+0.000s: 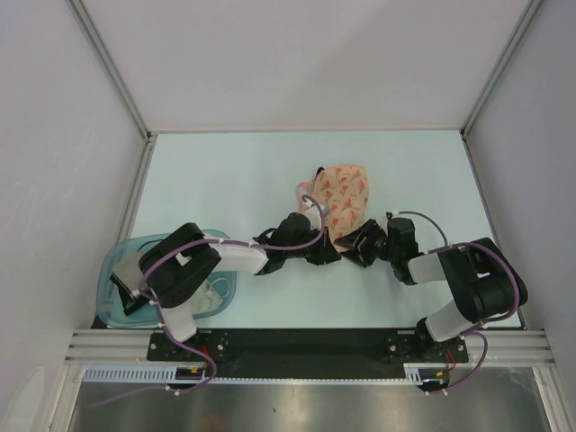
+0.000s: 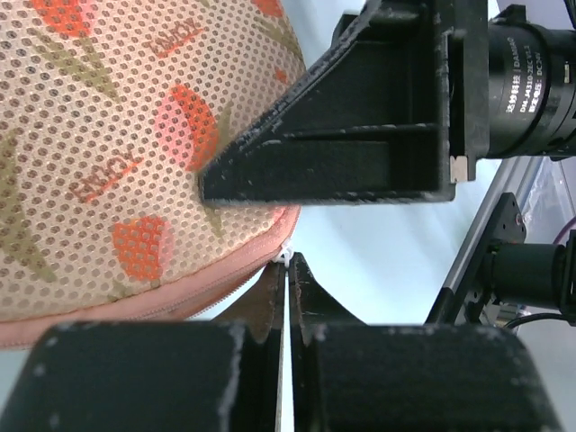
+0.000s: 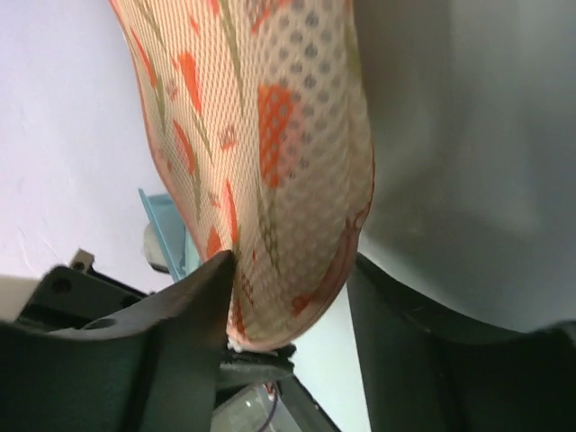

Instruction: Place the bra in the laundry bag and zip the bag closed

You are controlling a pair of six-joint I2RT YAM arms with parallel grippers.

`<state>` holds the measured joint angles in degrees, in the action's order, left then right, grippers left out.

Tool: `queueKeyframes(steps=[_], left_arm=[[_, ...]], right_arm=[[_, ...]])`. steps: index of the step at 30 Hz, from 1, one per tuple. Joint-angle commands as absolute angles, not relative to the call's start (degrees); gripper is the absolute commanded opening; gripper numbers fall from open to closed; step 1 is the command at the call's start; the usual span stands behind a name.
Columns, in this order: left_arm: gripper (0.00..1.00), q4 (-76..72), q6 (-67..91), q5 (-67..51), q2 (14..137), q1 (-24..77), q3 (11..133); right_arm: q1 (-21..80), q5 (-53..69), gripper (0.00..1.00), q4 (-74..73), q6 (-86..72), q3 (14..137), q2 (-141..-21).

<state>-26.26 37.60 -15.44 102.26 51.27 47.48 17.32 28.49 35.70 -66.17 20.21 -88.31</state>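
Left claw [image 2: 288, 270] sitting closest, fingers pressing tight together right at zip [image 2: 207, 292] of bag [image 2: 108, 153]. Tiny white bit [image 2: 286, 256] poking out at tips, maybe pull, not sure. Right claw [image 3: 292, 270] standing spread round bag end, one finger touching mesh; cannot tell if squeezing. Bag lying between both claws. Bra barely showing, guessing rest inside. Worrying: if tugging zip while right claw holding loose, bag sliding, zip jamming or pull slipping out.

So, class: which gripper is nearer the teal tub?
Left. Both grippers are well off to the right of the teal tub, at the laundry bag's near edge. The left gripper is on the tub's side, and the right gripper is just beyond it.
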Motion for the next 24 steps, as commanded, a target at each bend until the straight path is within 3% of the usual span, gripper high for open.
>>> queueKeyframes(steps=[1, 5, 10, 15, 24], left_arm=[[0.0, -28.0, 38.8, -15.9, 101.6, 51.9, 48.1], [0.0, -24.3, 37.5, -13.4, 100.8, 51.4, 48.0], [0.0, -20.9, 37.6, -12.0, 99.7, 46.7, 45.7], [0.0, -18.5, 33.9, -11.2, 97.3, 40.7, 42.5], [0.0, -17.4, 30.4, -13.1, 94.4, 43.3, 40.8]], right_arm=[[16.8, 24.8, 0.46, 42.9, -69.9, 19.2, -88.7], [13.6, 27.6, 0.24, 41.7, -67.7, 18.5, -89.2], [7.0, 38.0, 0.13, 39.1, -60.7, 20.6, -92.1], [4.0, 47.6, 0.11, 35.6, -54.7, 25.3, -97.6], [3.8, 46.6, 0.16, 25.1, -46.5, 38.6, -105.3]])
